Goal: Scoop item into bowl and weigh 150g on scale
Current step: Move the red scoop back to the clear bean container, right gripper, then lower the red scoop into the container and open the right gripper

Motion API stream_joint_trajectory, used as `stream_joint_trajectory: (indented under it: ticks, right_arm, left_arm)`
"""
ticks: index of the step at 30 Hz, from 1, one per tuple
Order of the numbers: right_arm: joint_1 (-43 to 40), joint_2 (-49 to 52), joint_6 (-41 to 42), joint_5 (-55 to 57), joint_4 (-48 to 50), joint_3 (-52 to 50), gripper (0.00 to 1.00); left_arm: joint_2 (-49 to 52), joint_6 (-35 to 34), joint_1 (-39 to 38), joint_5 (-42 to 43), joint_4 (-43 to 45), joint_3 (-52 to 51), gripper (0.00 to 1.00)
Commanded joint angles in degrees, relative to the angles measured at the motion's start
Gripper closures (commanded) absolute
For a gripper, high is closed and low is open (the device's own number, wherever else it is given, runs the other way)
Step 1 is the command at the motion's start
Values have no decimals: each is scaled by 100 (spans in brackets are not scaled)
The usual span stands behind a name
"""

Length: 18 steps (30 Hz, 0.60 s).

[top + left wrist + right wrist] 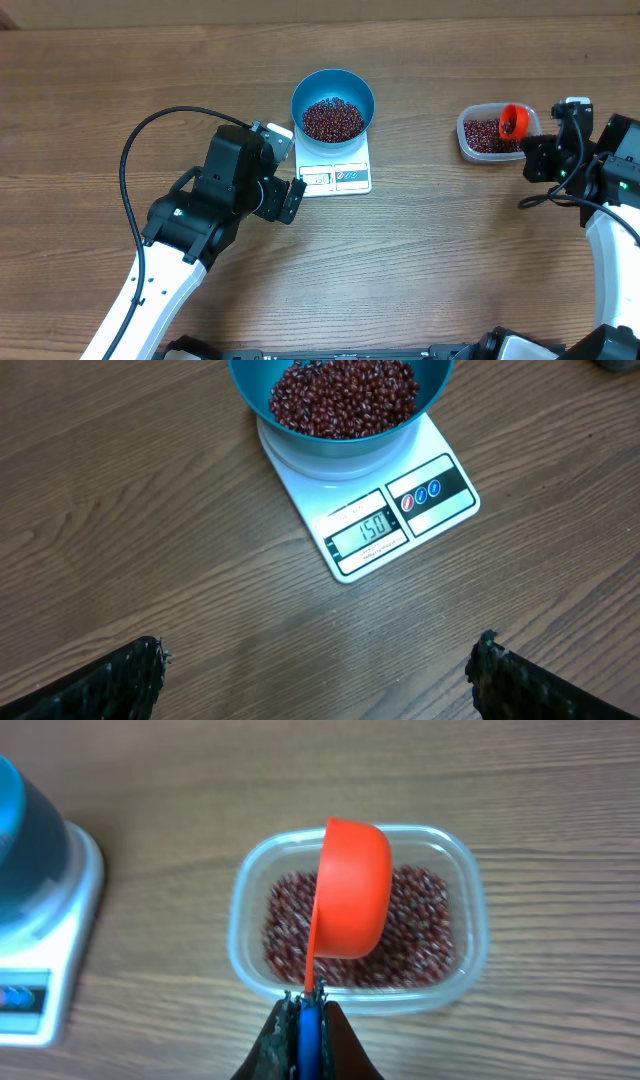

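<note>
Black ribbed fingers (120,685) of the left gripper (318,682) stood spread as wide as they go, with nothing between them, well above the wooden table (150,510) and near the scale (310,498). Its display (372,527) read 150. On the platform sat the blue bowl (335,452), holding a mound of maroon beans (345,395). Well apart, on the other side, the right gripper (308,1020) was clamped tight on the handle of an orange scoop (352,890), which hung tipped on its side above the clear tub (472,920) of remaining beans. Whether any beans lay inside the scoop could not be told.

With the target apparently met, the main hazard was disturbance. A careless sweep of the open left fingers could nudge the scale or bowl and shift the reading or spill beans. Another pour from the scoop would overshoot.
</note>
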Motion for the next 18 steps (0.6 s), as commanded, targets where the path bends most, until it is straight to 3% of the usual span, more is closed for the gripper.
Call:
stream_joint_trajectory:
  ticks: [1,18]
  right_arm:
    - [55,-98,-730,282,-63,87,96]
    - [1191,-98,-551,2413,125,87,96]
  left_arm:
    - [33,-52,-4,-42,17,-22,0]
    - [33,-52,-4,-42,17,-22,0]
